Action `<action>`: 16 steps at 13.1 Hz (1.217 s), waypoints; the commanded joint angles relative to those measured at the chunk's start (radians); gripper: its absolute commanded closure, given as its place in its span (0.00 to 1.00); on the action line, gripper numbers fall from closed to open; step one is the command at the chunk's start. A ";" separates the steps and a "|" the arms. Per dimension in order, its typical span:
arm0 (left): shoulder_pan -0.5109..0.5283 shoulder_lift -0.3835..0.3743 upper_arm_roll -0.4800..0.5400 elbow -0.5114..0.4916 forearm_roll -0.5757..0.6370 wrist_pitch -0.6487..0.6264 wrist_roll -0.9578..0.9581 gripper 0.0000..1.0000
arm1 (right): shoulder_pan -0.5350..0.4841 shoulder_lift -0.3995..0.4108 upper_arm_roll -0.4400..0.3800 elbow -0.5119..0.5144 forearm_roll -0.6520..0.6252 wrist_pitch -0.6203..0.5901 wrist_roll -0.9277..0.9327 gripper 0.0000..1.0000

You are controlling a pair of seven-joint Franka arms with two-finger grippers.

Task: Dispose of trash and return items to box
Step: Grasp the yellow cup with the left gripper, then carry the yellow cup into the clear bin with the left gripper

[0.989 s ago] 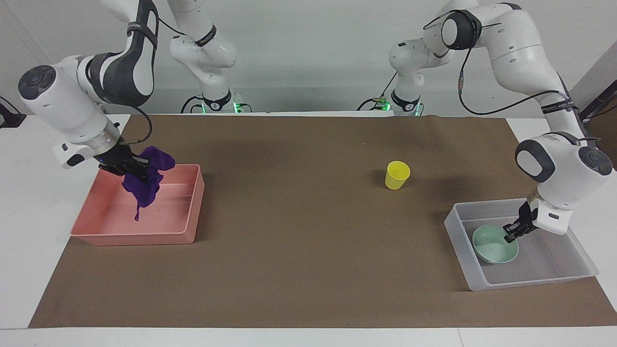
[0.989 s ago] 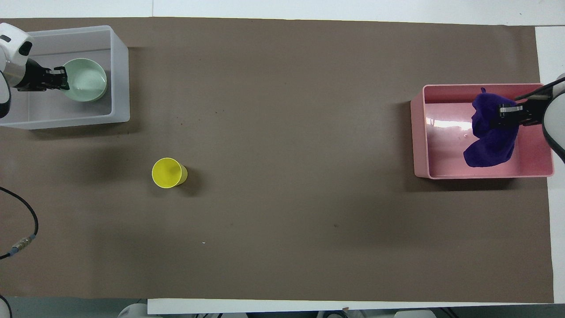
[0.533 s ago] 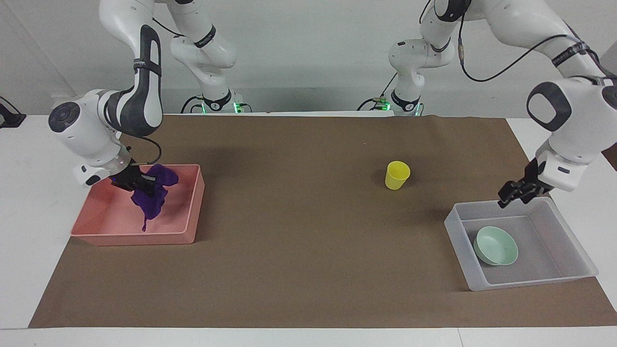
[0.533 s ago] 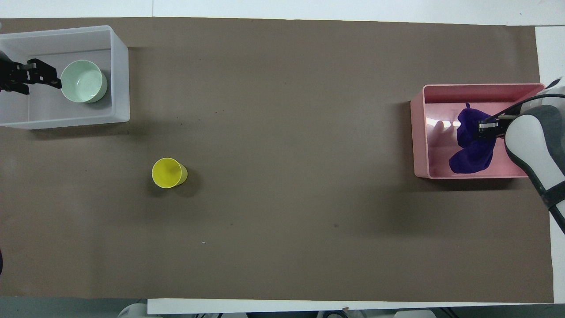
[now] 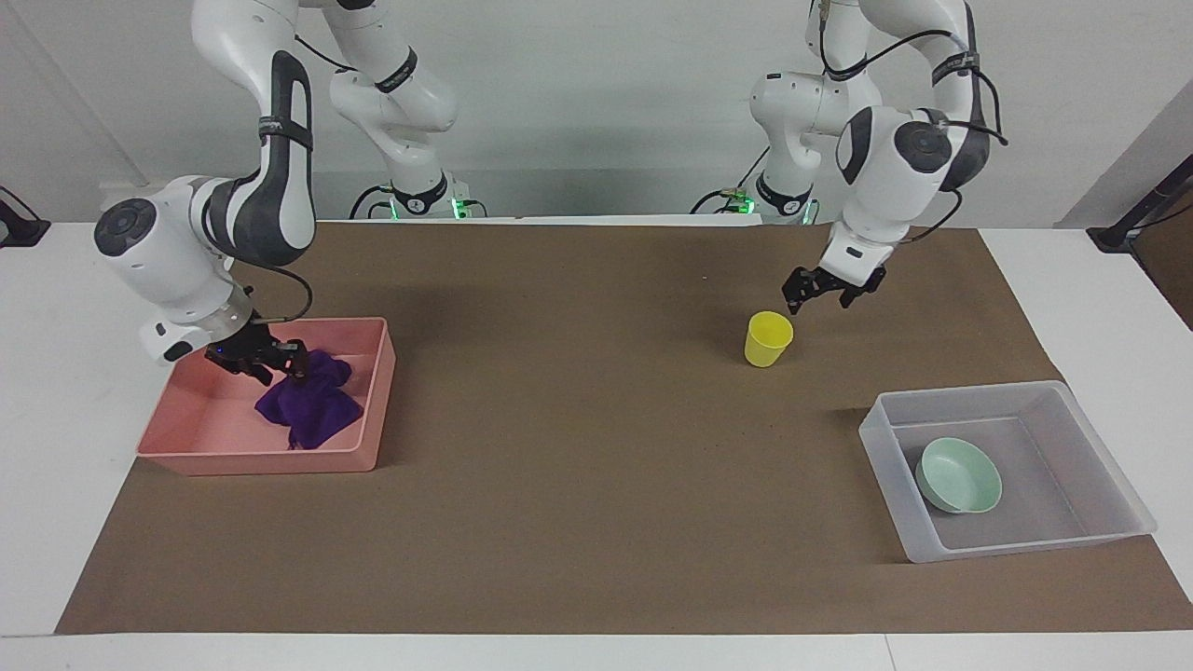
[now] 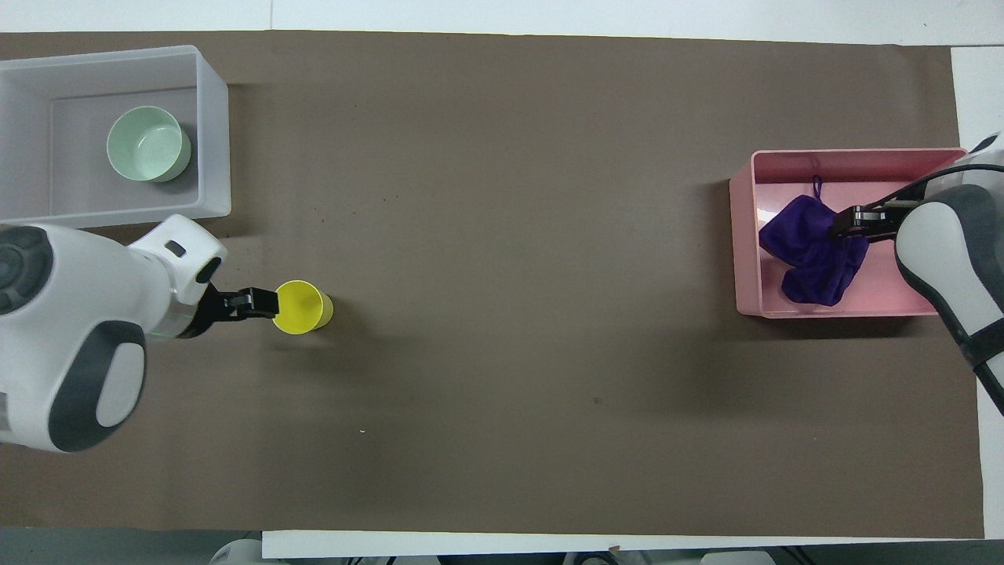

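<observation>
The purple cloth (image 5: 310, 407) lies crumpled in the pink tray (image 5: 261, 461); it also shows in the overhead view (image 6: 808, 251). My right gripper (image 5: 264, 359) is open, low over the tray (image 6: 741, 235) at the cloth's edge, also in the overhead view (image 6: 847, 227). The mint-green bowl (image 5: 958, 475) sits upright in the translucent tub (image 5: 960, 393), seen from above too (image 6: 148, 143). The yellow cup (image 5: 768, 339) stands upright on the mat. My left gripper (image 5: 825, 291) (image 6: 263, 302) is open, just above and beside the cup's rim (image 6: 298, 307), not touching it; overhead it shows beside the cup.
A brown paper mat (image 5: 578, 485) covers the table. The tub (image 6: 212, 125) is at the left arm's end, farther from the robots than the cup. The pink tray is at the right arm's end.
The right gripper lowered into the tray and let go of the cloth, which now lies crumpled. The left gripper released the bowl, rose from the tub and swung over to the yellow cup.
</observation>
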 commanded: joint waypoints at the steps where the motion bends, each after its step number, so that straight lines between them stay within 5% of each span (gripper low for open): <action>1: -0.059 0.031 0.016 -0.083 0.018 0.161 -0.100 0.49 | -0.003 -0.052 0.008 0.031 -0.004 -0.085 -0.013 0.01; 2: -0.066 0.065 0.018 -0.085 0.018 0.201 -0.095 0.99 | 0.000 -0.063 0.008 0.064 -0.005 -0.164 -0.013 0.01; 7: -0.046 0.123 0.019 0.013 0.018 0.201 -0.084 1.00 | 0.137 -0.161 0.019 0.160 -0.041 -0.404 0.060 0.01; 11: 0.031 0.128 0.030 0.380 0.006 -0.189 -0.043 1.00 | 0.210 -0.164 0.022 0.325 -0.076 -0.629 0.100 0.01; 13: 0.136 0.201 0.033 0.560 0.003 -0.289 0.043 1.00 | 0.208 -0.176 0.020 0.374 -0.073 -0.705 0.099 0.01; 15: 0.277 0.296 0.032 0.633 0.003 -0.200 0.105 1.00 | 0.207 -0.212 0.019 0.367 -0.059 -0.720 0.091 0.01; 16: 0.314 0.402 0.033 0.719 0.011 -0.166 0.108 1.00 | 0.210 -0.216 0.019 0.370 -0.059 -0.731 0.093 0.01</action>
